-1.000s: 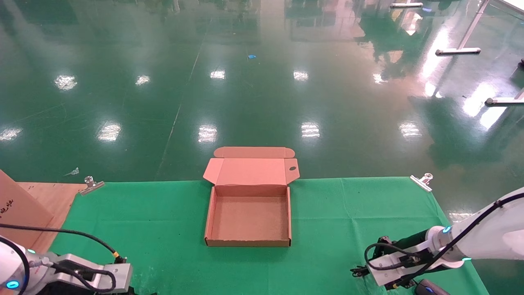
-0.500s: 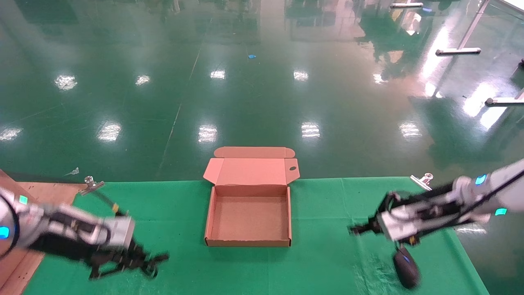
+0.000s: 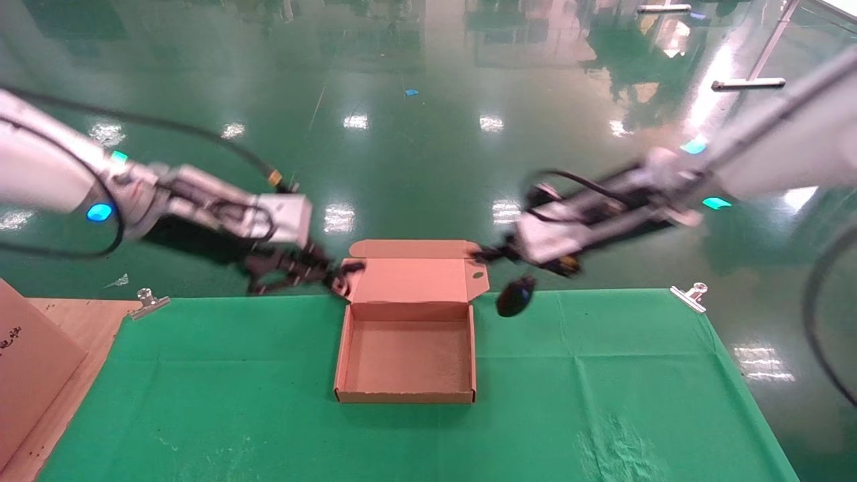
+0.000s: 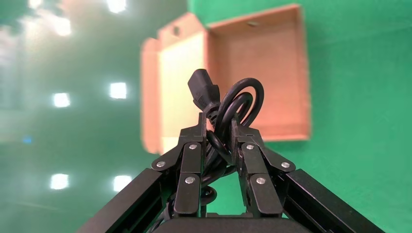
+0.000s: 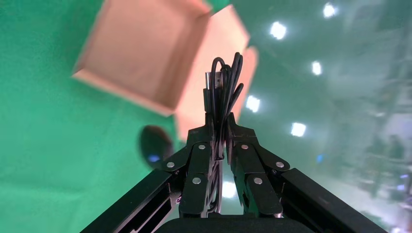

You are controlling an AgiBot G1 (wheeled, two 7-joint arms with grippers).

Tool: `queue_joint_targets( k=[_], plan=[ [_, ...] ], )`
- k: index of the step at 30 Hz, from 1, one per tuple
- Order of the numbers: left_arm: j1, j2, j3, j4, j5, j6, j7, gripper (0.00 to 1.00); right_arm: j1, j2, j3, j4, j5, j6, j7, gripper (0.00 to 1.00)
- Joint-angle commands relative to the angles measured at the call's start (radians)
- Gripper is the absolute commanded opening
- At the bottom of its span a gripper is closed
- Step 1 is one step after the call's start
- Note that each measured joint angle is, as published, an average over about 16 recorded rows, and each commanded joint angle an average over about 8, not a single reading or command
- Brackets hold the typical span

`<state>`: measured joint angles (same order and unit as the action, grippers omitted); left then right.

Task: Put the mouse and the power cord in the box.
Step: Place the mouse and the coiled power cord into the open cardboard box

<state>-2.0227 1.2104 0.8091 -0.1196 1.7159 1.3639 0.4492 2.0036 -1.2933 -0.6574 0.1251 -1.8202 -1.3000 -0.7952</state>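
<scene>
No brand, number or label can be read anywhere in these views. The only marking is a short dark print on the face of the brown cardboard carton at the left edge of the table, cut by the frame border and too small to make out. The open box, the mouse and the power cord show no print on the faces turned to the cameras.
</scene>
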Motion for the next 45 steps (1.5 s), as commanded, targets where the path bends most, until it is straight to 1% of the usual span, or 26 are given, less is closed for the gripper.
queue_joint_targets(
  k=[1, 5, 11, 16, 21, 27, 30, 32, 36, 39, 41, 45],
  plan=[
    [-0.023, 0.026, -0.002, 0.000, -0.002, -0.025, -0.006, 0.00, 0.017, -0.041, 0.001, 0.003, -0.001, 0.024, 0.025, 0.00],
    [-0.041, 0.057, -0.008, 0.020, -0.004, -0.113, 0.007, 0.00, 0.003, -0.070, -0.008, 0.064, 0.013, 0.055, 0.066, 0.00],
    [-0.033, 0.086, -0.014, 0.048, -0.008, -0.235, 0.025, 0.00, -0.036, -0.076, -0.059, 0.192, 0.048, 0.076, 0.147, 0.00],
    [-0.020, 0.098, -0.024, 0.062, -0.022, -0.258, 0.041, 0.00, -0.047, -0.074, -0.115, 0.255, 0.079, 0.093, 0.204, 0.00],
    [-0.012, 0.106, -0.029, 0.070, -0.031, -0.253, 0.058, 0.00, -0.045, -0.071, -0.161, 0.276, 0.112, 0.106, 0.231, 0.00],
    [0.026, 0.124, -0.019, 0.063, -0.019, -0.257, 0.096, 0.00, -0.032, -0.060, -0.195, 0.251, 0.148, 0.098, 0.227, 0.00],
    [0.075, 0.137, -0.017, 0.053, -0.017, -0.319, 0.105, 0.00, -0.020, -0.050, -0.201, 0.217, 0.161, 0.083, 0.208, 0.00],
    [0.122, 0.143, -0.021, 0.034, -0.025, -0.394, 0.098, 0.00, -0.013, -0.042, -0.201, 0.193, 0.169, 0.069, 0.189, 0.00],
    [0.236, 0.154, -0.033, -0.045, -0.059, -0.588, 0.046, 0.00, -0.002, -0.022, -0.197, 0.148, 0.183, 0.041, 0.147, 0.00],
    [0.312, 0.156, -0.039, -0.123, -0.099, -0.684, 0.000, 0.00, 0.003, -0.002, -0.193, 0.118, 0.190, 0.025, 0.118, 0.00],
    [0.346, 0.156, -0.039, -0.162, -0.130, -0.709, -0.035, 0.00, 0.004, 0.012, -0.192, 0.101, 0.192, 0.017, 0.101, 0.00],
    [0.388, 0.158, -0.024, -0.214, -0.190, -0.698, -0.103, 0.00, 0.000, 0.038, -0.189, 0.070, 0.196, 0.008, 0.070, 0.00]
  ],
)
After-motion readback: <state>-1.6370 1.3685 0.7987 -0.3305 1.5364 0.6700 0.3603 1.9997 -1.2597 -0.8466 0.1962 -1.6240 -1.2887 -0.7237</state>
